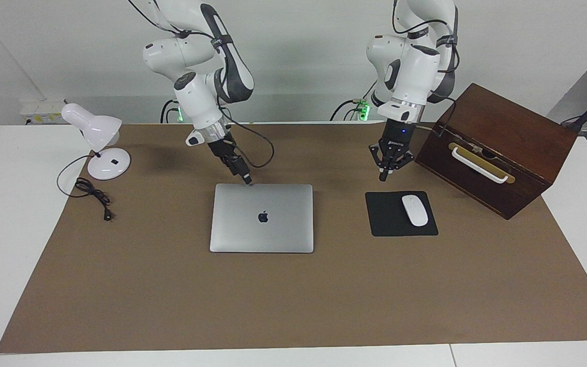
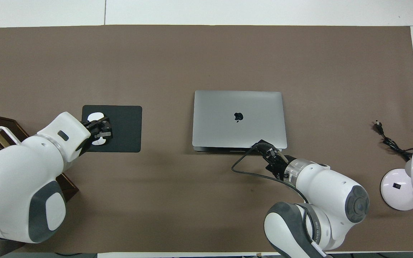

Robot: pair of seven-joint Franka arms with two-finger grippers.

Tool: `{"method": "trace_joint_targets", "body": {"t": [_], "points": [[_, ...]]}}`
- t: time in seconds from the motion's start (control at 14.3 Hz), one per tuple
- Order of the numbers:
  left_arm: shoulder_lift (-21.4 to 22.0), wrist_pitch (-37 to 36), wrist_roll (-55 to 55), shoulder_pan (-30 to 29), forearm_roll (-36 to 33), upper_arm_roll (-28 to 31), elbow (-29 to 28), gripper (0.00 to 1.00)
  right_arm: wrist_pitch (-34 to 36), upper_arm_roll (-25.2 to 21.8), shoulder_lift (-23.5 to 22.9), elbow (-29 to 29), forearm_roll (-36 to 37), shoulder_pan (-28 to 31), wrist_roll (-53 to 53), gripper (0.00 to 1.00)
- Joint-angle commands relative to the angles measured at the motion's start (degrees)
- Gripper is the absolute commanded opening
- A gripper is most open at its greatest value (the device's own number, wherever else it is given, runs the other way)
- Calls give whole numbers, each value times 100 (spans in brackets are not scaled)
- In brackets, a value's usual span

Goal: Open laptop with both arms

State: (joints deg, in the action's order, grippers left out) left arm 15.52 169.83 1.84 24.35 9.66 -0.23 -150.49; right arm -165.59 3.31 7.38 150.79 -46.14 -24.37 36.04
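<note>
Touching the closed laptop's (image 1: 262,218) edge: right pincer (image 1: 246,179).

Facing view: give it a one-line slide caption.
Right gripper at the closed laptop's robot-side edge; left gripper hangs near the mouse pad.

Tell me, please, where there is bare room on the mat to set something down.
Free: the brown mat strip farther from the robots than the closed laptop, and between laptop and desk lamp. Crowded: around the mouse pad, mouse, wooden box.

Robot lab, two arms (image 1: 207,92), paper-covered table (image 1: 293,300), plain walls
</note>
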Motion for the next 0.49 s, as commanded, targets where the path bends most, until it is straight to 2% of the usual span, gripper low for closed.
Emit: {"method": "trace_joint_targets", "body": {"t": [0.0,0.21,0.42], "points": [[-276,987,-175,551,124,94,-384,0,-140,12,-123,-93,-325,107,-456,99],[-953,2042,-175,1097,124,94,-516,0,-131,12,-140,-146,-360,230,-633,100],[-1253,2379,-367,1519,106,102,-516,0,-131,12,-210,-251,-360,266,-686,100]]}}
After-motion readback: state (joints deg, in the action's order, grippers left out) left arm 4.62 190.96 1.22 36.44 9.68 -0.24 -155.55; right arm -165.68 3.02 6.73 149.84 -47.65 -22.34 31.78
